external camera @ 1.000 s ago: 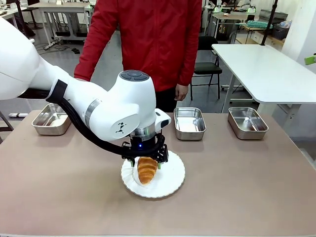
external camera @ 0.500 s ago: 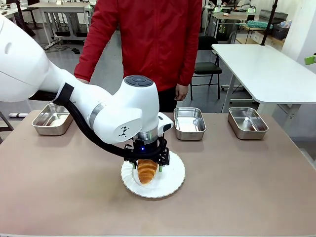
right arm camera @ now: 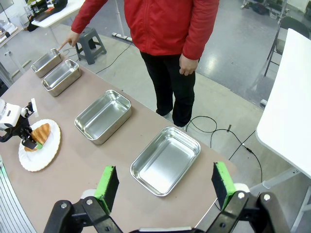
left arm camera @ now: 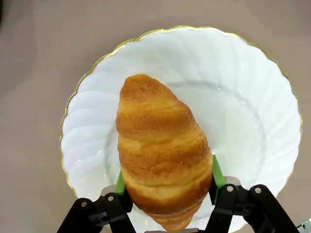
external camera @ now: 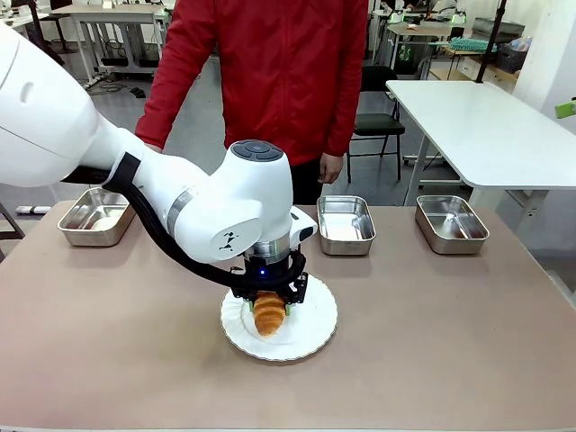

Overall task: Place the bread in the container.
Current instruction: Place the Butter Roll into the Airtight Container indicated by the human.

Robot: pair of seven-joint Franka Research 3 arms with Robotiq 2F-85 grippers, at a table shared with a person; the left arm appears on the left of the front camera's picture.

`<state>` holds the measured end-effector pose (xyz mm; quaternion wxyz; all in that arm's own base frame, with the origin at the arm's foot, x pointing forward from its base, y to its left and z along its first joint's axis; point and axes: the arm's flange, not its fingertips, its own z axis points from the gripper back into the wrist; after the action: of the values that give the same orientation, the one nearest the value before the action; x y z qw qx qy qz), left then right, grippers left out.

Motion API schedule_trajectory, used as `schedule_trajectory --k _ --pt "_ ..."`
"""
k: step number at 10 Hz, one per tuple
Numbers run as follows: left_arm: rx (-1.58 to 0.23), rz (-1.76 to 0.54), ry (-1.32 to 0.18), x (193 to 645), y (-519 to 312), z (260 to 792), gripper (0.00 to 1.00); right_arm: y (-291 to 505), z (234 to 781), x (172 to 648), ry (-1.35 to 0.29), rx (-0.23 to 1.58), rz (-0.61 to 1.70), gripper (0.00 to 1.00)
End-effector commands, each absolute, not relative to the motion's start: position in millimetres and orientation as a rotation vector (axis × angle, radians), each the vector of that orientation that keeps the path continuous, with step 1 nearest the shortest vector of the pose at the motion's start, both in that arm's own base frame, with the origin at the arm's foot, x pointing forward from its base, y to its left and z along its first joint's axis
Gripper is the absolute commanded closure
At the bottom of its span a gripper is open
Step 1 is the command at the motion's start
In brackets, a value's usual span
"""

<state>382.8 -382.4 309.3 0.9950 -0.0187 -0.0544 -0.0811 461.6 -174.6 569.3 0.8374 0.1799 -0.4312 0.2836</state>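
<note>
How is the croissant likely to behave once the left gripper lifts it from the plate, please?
The croissant looks flaky and airy, so probably light but crushable. The left gripper is shut near one tapered end, so the free end may droop or pivot above the plate.

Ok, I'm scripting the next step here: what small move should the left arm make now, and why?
Probably lift straight up. The left gripper has its jaws closed on the croissant, which lies on the white plate. The person's hand points at the farthest steel pan.
</note>
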Motion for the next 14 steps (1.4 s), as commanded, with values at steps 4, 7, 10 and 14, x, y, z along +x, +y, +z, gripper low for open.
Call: schedule_trajectory --k 4,7,10,14 --pt "-0.037 -0.163 -0.109 382.8 -382.4 309.3 0.58 -173.7 570.3 461.7 -0.918 0.385 0.604 0.00" --pt "-0.072 -0.236 -0.199 380.5 -372.0 339.1 0.52 -173.7 570.3 461.7 -0.918 0.385 0.604 0.00" --pt "-0.110 -0.290 -0.271 398.3 -321.9 421.6 0.52 -173.7 570.3 461.7 -0.918 0.385 0.604 0.00" --pt "-0.150 -0.351 -0.235 467.1 -185.7 491.3 0.52 -173.7 570.3 461.7 -0.918 0.385 0.604 0.00"
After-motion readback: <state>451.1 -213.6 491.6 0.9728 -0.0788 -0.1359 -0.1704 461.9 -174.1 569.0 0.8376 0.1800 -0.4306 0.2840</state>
